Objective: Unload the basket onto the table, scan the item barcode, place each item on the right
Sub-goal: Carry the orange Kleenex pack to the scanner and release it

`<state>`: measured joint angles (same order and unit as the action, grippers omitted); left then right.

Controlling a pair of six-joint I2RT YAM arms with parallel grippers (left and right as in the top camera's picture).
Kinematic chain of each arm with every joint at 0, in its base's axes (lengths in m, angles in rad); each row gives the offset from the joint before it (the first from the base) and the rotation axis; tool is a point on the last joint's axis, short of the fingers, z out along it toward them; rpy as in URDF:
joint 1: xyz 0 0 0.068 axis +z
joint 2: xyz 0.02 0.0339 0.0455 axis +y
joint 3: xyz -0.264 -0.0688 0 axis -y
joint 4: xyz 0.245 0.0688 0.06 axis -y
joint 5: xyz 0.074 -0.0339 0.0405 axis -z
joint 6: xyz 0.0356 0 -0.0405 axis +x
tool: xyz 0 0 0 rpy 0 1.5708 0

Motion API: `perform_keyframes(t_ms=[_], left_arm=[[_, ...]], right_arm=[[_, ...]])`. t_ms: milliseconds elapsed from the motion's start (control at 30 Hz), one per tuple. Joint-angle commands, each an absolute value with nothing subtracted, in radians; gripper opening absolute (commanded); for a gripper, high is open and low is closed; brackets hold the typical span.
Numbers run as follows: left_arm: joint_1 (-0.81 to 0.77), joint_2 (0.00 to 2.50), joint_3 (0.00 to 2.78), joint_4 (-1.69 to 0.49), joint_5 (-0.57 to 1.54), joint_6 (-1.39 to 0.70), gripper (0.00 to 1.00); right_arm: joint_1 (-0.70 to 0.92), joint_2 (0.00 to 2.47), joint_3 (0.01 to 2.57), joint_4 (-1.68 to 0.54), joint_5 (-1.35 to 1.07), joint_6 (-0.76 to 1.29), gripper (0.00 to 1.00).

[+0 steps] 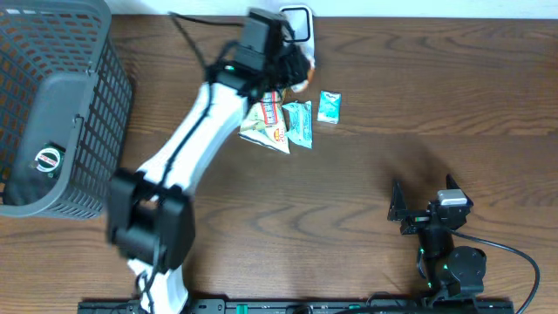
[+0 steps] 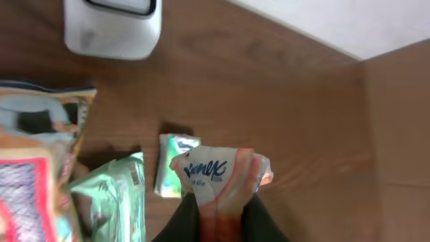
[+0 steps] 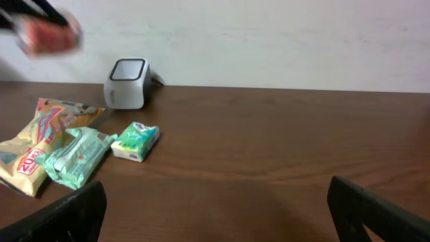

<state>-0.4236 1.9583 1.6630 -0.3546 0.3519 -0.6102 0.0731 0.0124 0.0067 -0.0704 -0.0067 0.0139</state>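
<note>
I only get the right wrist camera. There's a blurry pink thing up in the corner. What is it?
Observer: A small tissue pack, pinched in the left fingers.
Operator: Is it close to the beeper thing?
Observer: Yes. From above, it sits between the white scanner and the snack bags.
Operator: What else am I missing?
Observer: A dark mesh basket stands at the table's far left.
</note>
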Motion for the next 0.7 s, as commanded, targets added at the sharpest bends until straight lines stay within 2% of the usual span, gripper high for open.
perform_keyframes(t_ms=[0, 133, 200, 267, 367, 533, 667], left_arm=[[-0.425, 2.026, 1.668, -0.28, 0.327, -0.619, 0.13], [-0.424, 2.103, 1.668, -0.214, 0.32, -0.619, 0.16], [-0.426, 2.133, 1.668, -0.206, 0.321, -0.619, 0.44], [-0.434, 2.156, 1.668, -0.228, 0.329, -0.619, 0.53], [-0.44, 2.167, 1.668, -0.263, 0.329, -0.607, 0.61], [-0.427, 2.12, 1.668, -0.268, 0.379, -0.546, 0.62], [-0.372, 1.981, 1.668, -0.286, 0.385, -0.542, 0.62]], right_arm=[[0.065, 0.009, 0.005, -0.075, -0.002, 0.014, 0.99], [0.065, 0.009, 0.005, -0.075, -0.002, 0.014, 0.99], [0.065, 0.009, 0.005, -0.075, -0.002, 0.014, 0.99], [0.065, 0.009, 0.005, -0.075, -0.002, 0.014, 0.99], [0.065, 0.009, 0.005, -0.075, -0.002, 0.014, 0.99], [0.065, 0.009, 0.005, -0.075, -0.002, 0.014, 0.99], [0.065, 0.009, 0.005, -0.075, -0.002, 0.014, 0.99]])
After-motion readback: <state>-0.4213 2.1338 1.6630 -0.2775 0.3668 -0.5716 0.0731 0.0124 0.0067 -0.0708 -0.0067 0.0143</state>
